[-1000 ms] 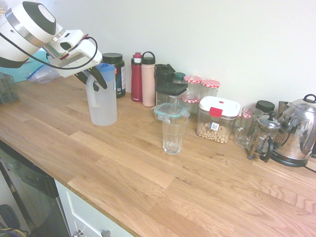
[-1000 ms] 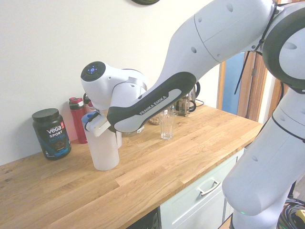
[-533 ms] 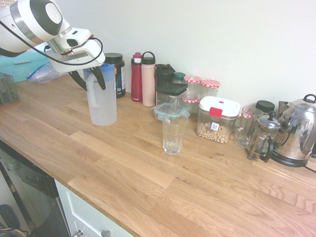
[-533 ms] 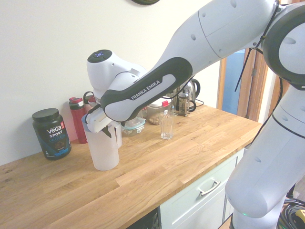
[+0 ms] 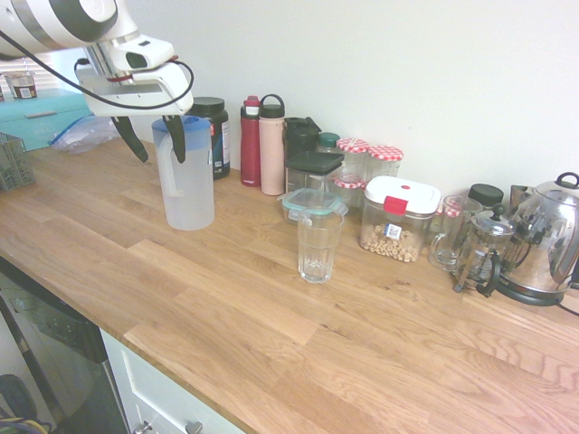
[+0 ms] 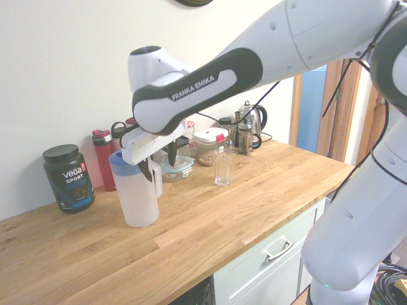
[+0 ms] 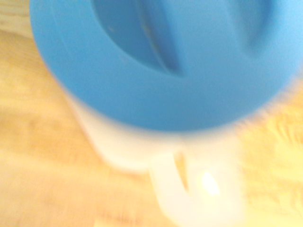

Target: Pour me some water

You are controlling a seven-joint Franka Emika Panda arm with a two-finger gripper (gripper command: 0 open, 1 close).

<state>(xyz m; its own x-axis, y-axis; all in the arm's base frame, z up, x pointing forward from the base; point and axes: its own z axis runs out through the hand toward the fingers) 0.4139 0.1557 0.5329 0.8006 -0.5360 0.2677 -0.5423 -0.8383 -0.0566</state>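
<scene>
A frosted plastic pitcher with a blue lid stands upright on the wooden counter; it also shows in the second exterior view as the pitcher. My gripper hangs open over its handle, one finger on each side and apart from it. The gripper holds nothing. A clear drinking glass stands upright to the pitcher's right, seen again as the glass. The water does not show through the frosted wall. The wrist view is filled by the blurred blue lid and the handle.
Along the wall stand a black tub, a red bottle, a pink bottle, several jars and boxes, a French press and a steel kettle. The counter's front edge drops to cabinets.
The fingers have spread and let go of the pitcher's handle. The wrist has shifted sideways and swung more upright above the pitcher. Pitcher and glass have stayed put.
</scene>
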